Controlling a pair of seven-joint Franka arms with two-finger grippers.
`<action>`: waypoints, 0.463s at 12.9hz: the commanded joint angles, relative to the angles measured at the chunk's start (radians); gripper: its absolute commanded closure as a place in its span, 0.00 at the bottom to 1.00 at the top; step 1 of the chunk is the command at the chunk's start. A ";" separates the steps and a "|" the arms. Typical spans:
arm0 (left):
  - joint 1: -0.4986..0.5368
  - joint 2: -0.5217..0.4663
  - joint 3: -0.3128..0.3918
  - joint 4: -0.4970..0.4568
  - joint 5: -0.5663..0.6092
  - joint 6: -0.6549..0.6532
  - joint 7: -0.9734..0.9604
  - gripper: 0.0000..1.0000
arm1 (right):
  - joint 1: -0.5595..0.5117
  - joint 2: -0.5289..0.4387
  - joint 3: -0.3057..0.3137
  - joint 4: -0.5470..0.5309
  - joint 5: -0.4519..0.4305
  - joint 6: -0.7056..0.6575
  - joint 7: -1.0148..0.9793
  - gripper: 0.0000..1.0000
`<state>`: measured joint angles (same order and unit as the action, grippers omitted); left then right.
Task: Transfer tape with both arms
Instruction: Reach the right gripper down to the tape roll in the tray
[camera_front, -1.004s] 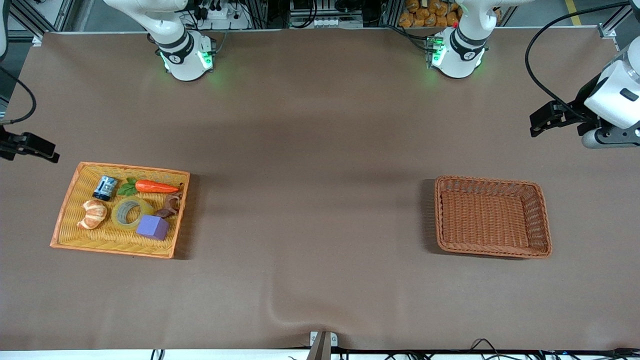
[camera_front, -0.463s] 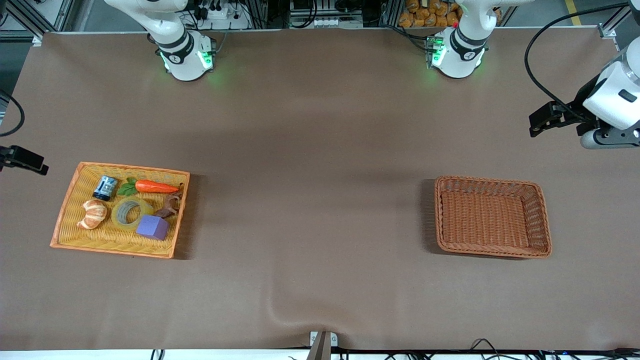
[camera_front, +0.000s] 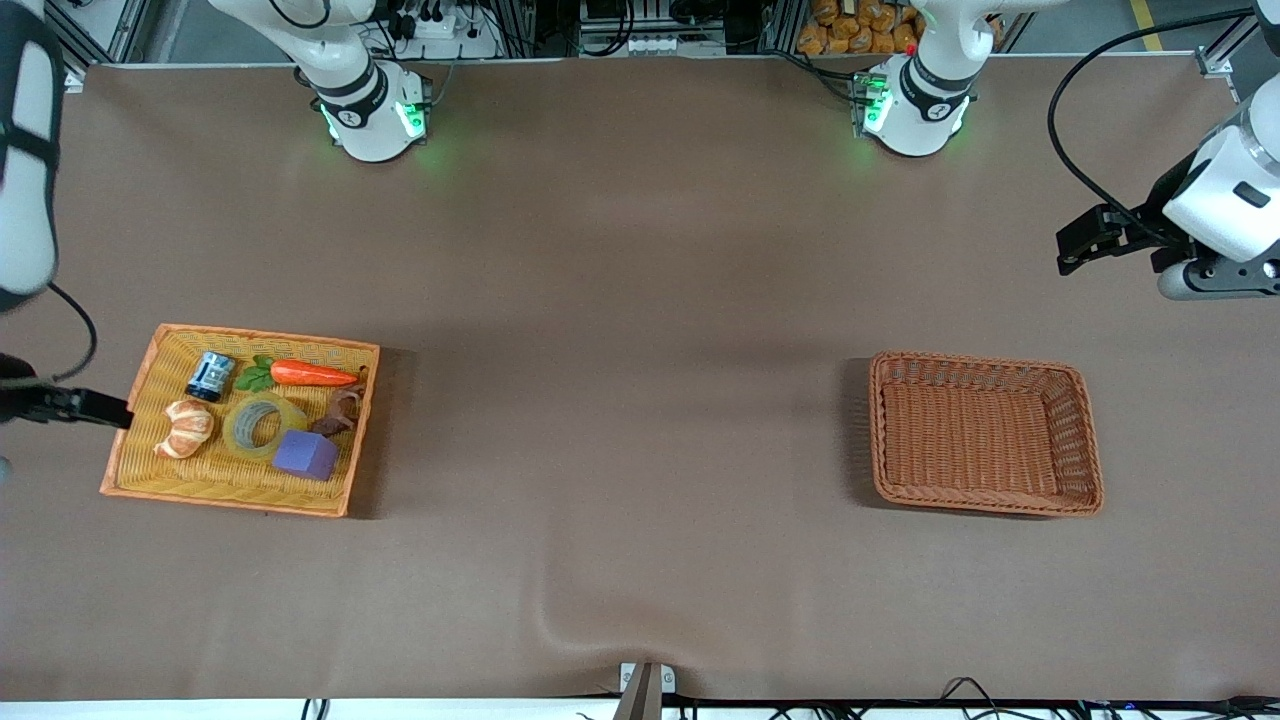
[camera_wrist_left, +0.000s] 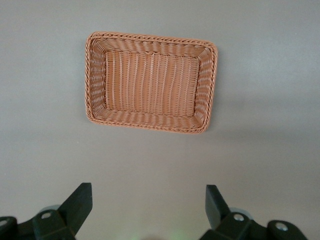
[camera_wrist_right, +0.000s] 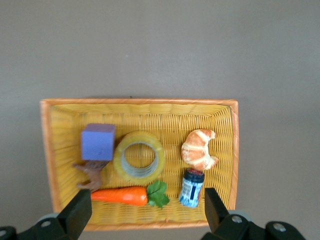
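Finds the tape (camera_front: 262, 424) lying flat in the yellow basket (camera_front: 225, 496), low in the front view toward the right arm's end of the table. Sits hemmed in there: purple cube (camera_front: 306, 455) touching its rim on the side nearer the front camera, croissant (camera_front: 185, 428) just beside it, carrot (camera_front: 312, 374) farther from the camera, a small brown figure (camera_front: 340, 410) close by.

Shows the right gripper (camera_wrist_right: 147, 201) hanging over that basket with jaws wide apart, holding nothing; barely enters the front view at its edge, so height above the basket is hard to judge. Shows the left gripper (camera_wrist_left: 148, 200) likewise spread and empty, waiting over bare table near the brown basket (camera_front: 985, 360), in the middle band of the front view at the left arm's end.

Risks from here, as a judgement: coming down off-centre and pinching the cube or croissant along with the ring; gripping only the slick outer wall and letting the roll slip or tilt; dragging the basket; fumbling the handover if too little rim is left free for the second arm.
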<state>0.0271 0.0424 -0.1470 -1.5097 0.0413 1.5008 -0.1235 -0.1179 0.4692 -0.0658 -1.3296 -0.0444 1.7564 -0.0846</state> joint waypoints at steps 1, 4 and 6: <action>0.000 -0.004 -0.006 0.002 0.017 -0.008 -0.013 0.00 | -0.025 0.072 0.012 0.050 0.003 -0.008 -0.027 0.00; 0.004 -0.006 -0.006 0.000 0.017 -0.007 -0.011 0.00 | -0.025 0.109 0.012 -0.012 0.005 -0.008 -0.029 0.00; 0.002 -0.006 -0.006 0.002 0.017 -0.007 -0.010 0.00 | -0.014 0.120 0.012 -0.065 0.005 0.021 -0.027 0.00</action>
<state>0.0273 0.0426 -0.1477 -1.5103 0.0413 1.5008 -0.1235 -0.1332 0.5821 -0.0605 -1.3551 -0.0435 1.7563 -0.1032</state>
